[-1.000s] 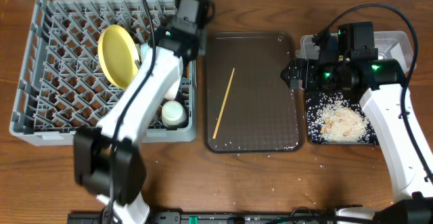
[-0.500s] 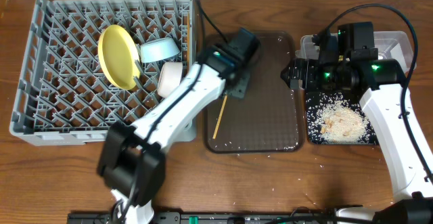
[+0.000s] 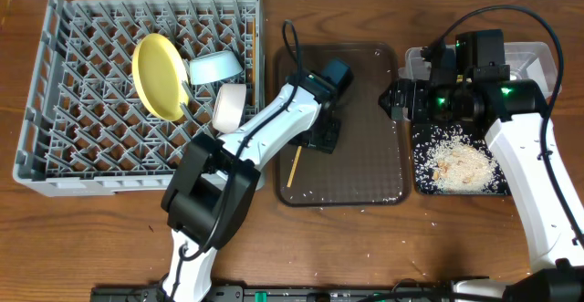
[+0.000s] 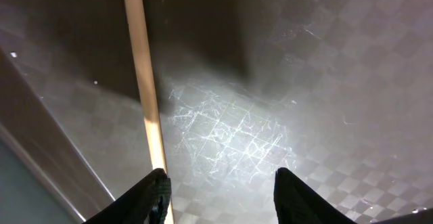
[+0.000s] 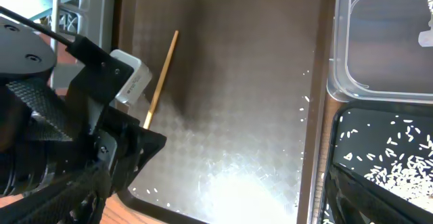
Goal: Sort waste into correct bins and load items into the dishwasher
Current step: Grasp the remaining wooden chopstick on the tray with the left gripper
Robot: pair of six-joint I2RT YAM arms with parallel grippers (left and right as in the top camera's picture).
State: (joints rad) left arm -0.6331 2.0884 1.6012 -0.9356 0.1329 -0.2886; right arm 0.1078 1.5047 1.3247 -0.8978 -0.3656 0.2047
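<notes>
One wooden chopstick (image 3: 294,167) lies on the dark-brown serving tray (image 3: 365,170). My left gripper (image 3: 321,136) is open and low over the tray. In the left wrist view the chopstick (image 4: 145,82) runs right beside the left finger of that gripper (image 4: 220,193), with nothing between the jaws. The grey dish rack (image 3: 55,147) holds the yellow plate (image 3: 157,76), the light-blue bowl (image 3: 216,65) and a white bowl (image 3: 230,107). My right gripper (image 3: 394,99) is open and empty at the tray's right edge. Rice and crumbs (image 3: 456,161) lie in the black tray (image 3: 420,185). The wrapper is out of view.
The clear tub (image 3: 540,57) stands behind the black tray and is partly hidden by the right arm. It also shows in the right wrist view (image 5: 379,48). Loose rice grains (image 3: 347,209) are scattered along the serving tray's front edge and on the wooden table.
My left arm has swung right from the dish rack to the serving tray and come down beside the chopstick. The right arm has not moved.
</notes>
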